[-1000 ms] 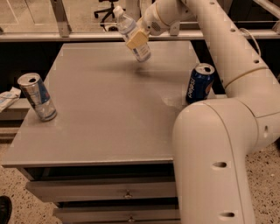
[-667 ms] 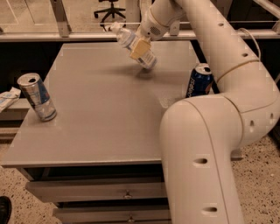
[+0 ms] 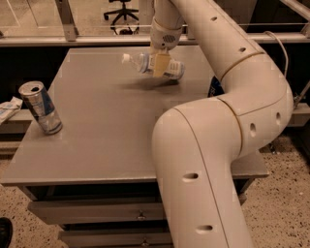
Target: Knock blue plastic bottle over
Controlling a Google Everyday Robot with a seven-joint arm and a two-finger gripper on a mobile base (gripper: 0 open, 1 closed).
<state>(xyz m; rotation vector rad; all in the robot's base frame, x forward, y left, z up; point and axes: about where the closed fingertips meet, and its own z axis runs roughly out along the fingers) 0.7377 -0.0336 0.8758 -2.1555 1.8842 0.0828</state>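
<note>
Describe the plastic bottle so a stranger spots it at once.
On the grey table, look to the far middle, right at the robot's hand. The bottle there is tipped almost onto its side, white cap pointing left. It is clear plastic with a pale label, unlike the metal can near the left edge.

Office or robotics lab space, not a home. Cues: plain grey worktop (image 3: pixel 106 126) on a drawer unit (image 3: pixel 97 213) with small pulls, speckled terrazzo-type floor (image 3: pixel 290 203), wheeled office chair (image 3: pixel 120 6) beyond a metal rail (image 3: pixel 58 41) at the back, possibly behind glass, hard to tell. Big white robot arm (image 3: pixel 203 160) fills the right side; its hand (image 3: pixel 161 64) sits low over the worktop's far part.
</note>
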